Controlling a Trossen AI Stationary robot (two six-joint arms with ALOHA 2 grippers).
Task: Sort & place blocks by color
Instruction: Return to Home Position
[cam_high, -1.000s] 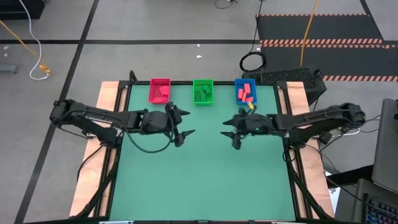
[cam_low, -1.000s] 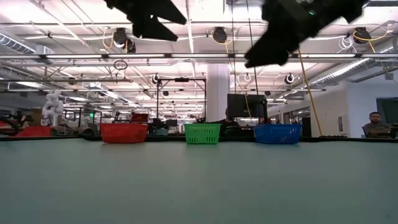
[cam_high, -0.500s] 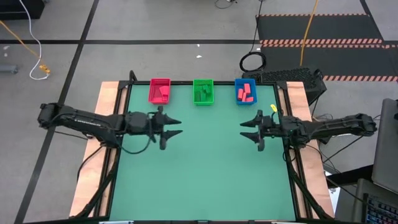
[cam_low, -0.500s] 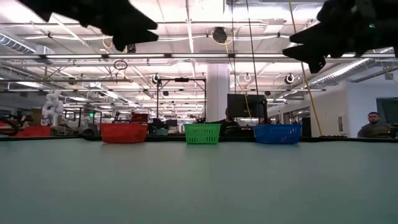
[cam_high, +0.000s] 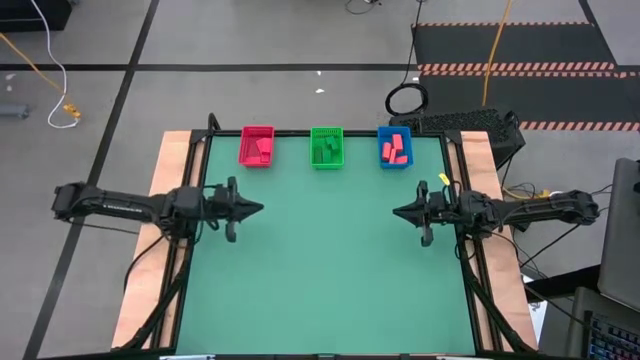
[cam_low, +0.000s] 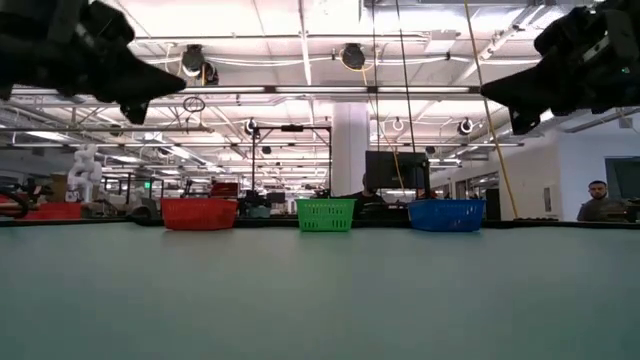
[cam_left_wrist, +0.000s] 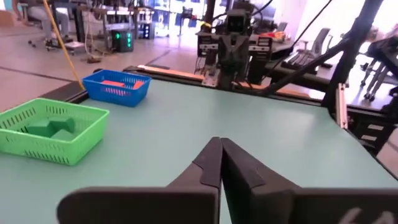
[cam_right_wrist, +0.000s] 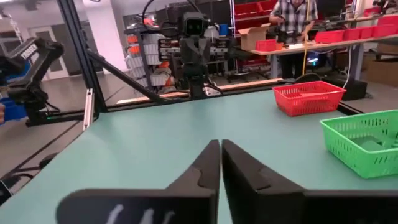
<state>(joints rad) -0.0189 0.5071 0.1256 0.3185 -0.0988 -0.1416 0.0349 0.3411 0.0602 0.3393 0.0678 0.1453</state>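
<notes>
The left gripper (cam_left_wrist: 217, 142) shows its two dark fingers pressed together with nothing between them, and the right gripper (cam_right_wrist: 217, 144) is likewise closed and empty. Both hang above the side margins of the table, tips pointing inward, well apart from each other. The green mat (cam_high: 320, 270) between them carries no loose piece. By that, sorting looks finished and the step in hand is the arms going to rest. The next move calls for no grasp, only for folding each arm away without brushing the bins.

At the far edge stand three bins in a row. The red bin (cam_low: 199, 214) holds red blocks (cam_high: 260, 148), the green bin (cam_low: 325, 215) holds green blocks (cam_high: 325, 150), and the blue bin (cam_low: 446, 215) holds red-orange blocks (cam_high: 395, 150).

Beyond the table lies a large workshop with ceiling lights, a white pillar (cam_low: 350, 150) and other benches. A person (cam_low: 600, 200) sits at the right.
</notes>
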